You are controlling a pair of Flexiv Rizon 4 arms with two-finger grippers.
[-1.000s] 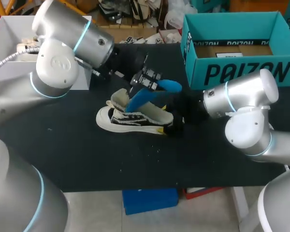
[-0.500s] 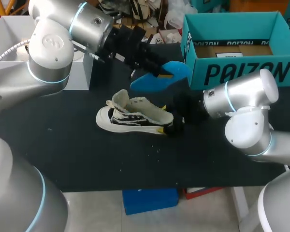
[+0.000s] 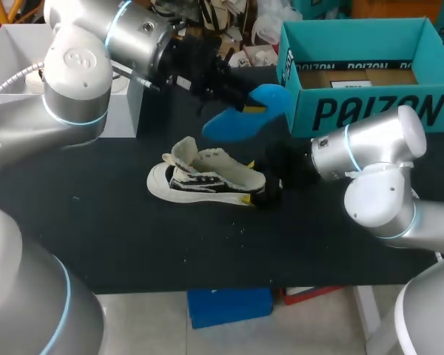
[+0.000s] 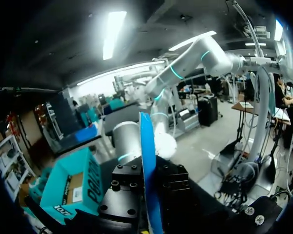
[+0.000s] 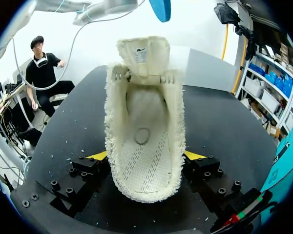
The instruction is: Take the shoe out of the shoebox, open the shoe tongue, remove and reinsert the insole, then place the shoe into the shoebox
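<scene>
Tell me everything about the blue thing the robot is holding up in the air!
The blue insole is a thin, flat, foam-looking piece shaped like a foot, rounded at both ends. It is out of the shoe and held in the air, clear of the shoe and the table. The left gripper pinches it near the middle, one finger on each side.

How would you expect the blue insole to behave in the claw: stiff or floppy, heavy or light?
Probably light: the left claw holds the insole aloft in a pinch. Likely semi-stiff, not limp: in the left wrist view it juts past the claw nearly straight, without sagging. Seen edge-on it looks thin, so it would probably flex when pushed.
</scene>
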